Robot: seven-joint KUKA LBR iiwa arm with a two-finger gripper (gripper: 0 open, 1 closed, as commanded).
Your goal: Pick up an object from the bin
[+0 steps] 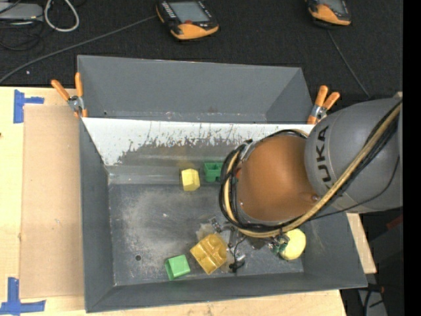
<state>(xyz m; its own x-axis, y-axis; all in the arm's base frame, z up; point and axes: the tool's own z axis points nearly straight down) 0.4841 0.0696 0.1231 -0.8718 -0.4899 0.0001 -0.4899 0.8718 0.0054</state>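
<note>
Black floor (pixel 263 45) at the back, grey bin (pixel 191 87) in the middle, and I'm peering at this from my desk trying to work out where we are. I'll place everything off the gold block (pixel 209 253), the ridged, waffle-looking one near the front of the bin.

The claw (pixel 235 252) is down low, right against the gold block's right side, tucked under the arm's big orange cover (pixel 273 180). That cover hides most of it, so I honestly can't tell whether the claw is spread or closed, or whether it has hold of anything.

Other bits:
- a green cube (pixel 177 266) just left of the gold block, slightly nearer the front wall
- a yellow cube (pixel 190 179) well behind the gold block, with a green block (pixel 212 171) just beside it
- a yellow ball (pixel 293 244) off to the gold block's right, past the claw

My read on progress: the approach looks done, since the claw is at floor level and next to something. The actual pick isn't. Everything I can see sits on the bin floor, nothing is lifted. So what's left is getting a grip and raising, and the gold block looks like the likeliest candidate
</note>
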